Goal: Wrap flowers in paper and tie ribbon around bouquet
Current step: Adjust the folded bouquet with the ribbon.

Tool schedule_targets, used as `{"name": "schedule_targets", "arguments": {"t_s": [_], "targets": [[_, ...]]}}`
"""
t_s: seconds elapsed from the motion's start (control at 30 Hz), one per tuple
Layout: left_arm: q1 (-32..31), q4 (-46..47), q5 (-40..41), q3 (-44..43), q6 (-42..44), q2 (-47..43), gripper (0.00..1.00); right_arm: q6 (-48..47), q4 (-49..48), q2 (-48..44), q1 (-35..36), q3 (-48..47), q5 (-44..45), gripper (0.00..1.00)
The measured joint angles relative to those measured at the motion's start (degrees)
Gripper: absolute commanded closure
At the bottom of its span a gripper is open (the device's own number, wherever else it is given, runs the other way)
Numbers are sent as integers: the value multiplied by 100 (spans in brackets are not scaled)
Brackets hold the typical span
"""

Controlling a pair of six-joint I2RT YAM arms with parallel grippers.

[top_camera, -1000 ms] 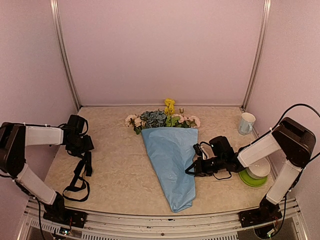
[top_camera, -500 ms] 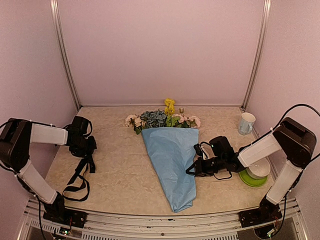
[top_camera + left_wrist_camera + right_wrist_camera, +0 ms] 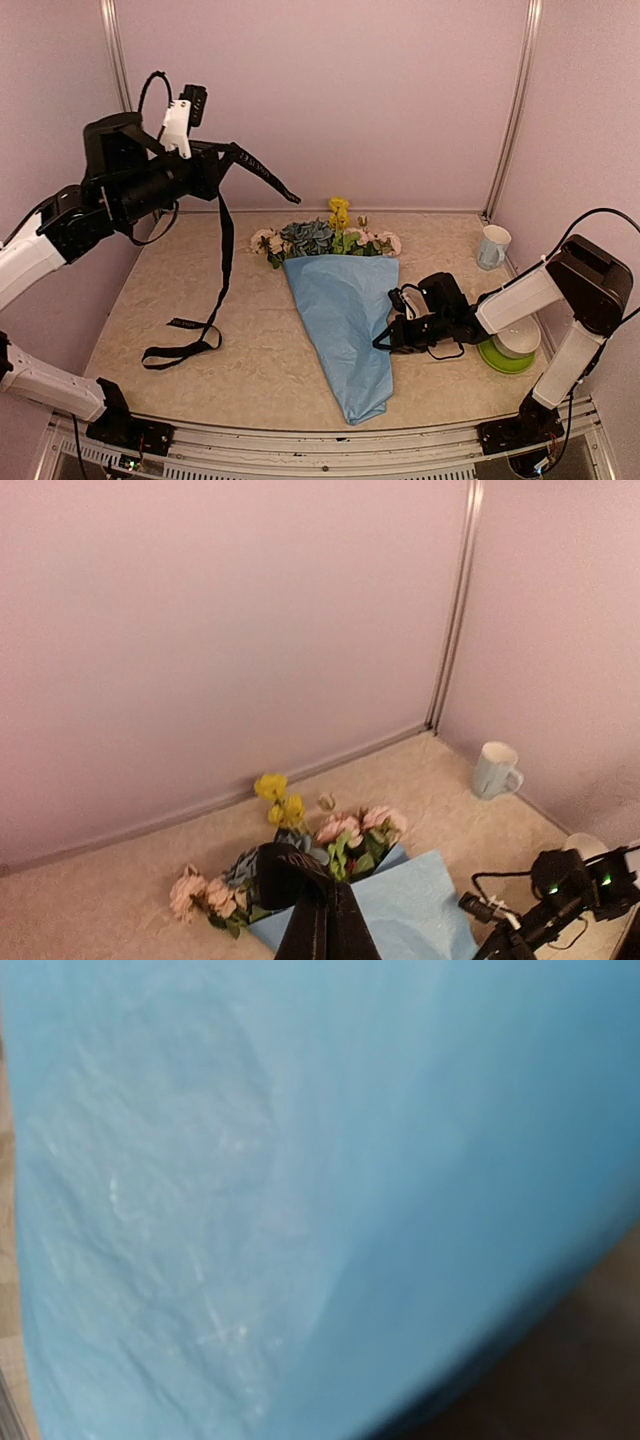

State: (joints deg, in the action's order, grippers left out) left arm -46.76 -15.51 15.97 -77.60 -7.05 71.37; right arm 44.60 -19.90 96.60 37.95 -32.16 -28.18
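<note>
**Lifted, ready for tying**

Fingers of the left gripper [image 3: 225, 158] pinch the long narrow black ribbon [image 3: 224, 250]; they have swung it high from 9 o'clock, its tail trailing on the beige table [image 3: 250, 340]; the right gripper [image 3: 385, 338], fingers pressed together, steadies the light blue paper-cone bouquet [image 3: 340, 320] at centre from 3 o'clock.

The bouquet [image 3: 340, 320] is lying down the middle of the table [image 3: 255, 340], leaving a bare strip between it and the ribbon [image 3: 226, 250]. The ribbon is hanging from the raised left gripper [image 3: 222, 153] and trailing onto the left side. A mug [image 3: 492, 246] and a bowl [image 3: 517, 338] on a green plate [image 3: 497, 361] are crowding the right side around the right gripper [image 3: 385, 338].
</note>
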Motion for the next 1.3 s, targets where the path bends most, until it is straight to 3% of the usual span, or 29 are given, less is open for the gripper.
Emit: {"name": "schedule_targets", "arguments": {"t_s": [0.2,0.33,0.4,0.5,0.57,0.73,0.9,1.0,1.17,1.23,1.3], "targets": [[-437,284,-890,212,750,-1134,100,2,90,4,4,-72,-4,100],[-623,131,-1602,780,953,-1233,100,-42,330,2,4,-256,20,100],[-802,-81,-1530,946,984,-1139,100,-96,470,4,4,-387,68,100],[-883,-299,-625,844,986,-1119,100,-170,586,4,4,-525,131,100],[-595,-431,256,424,927,-970,100,-195,634,4,4,-564,153,100],[1204,-868,1711,-1073,575,166,100,-225,678,4,4,-570,188,100],[2149,-1711,2962,-2293,721,1547,100,-273,726,0,4,-570,273,100],[2009,-1054,4124,-2505,2135,1781,100,-299,787,-37,4,-570,330,100],[981,2949,5130,-2511,6511,1628,100,-308,835,-120,4,-570,387,100],[754,3993,5224,-2935,7689,1707,100,-304,835,-127,4,-570,389,100],[745,4603,5342,-3300,8327,1711,100,-299,833,-127,4,-570,387,100]]}}
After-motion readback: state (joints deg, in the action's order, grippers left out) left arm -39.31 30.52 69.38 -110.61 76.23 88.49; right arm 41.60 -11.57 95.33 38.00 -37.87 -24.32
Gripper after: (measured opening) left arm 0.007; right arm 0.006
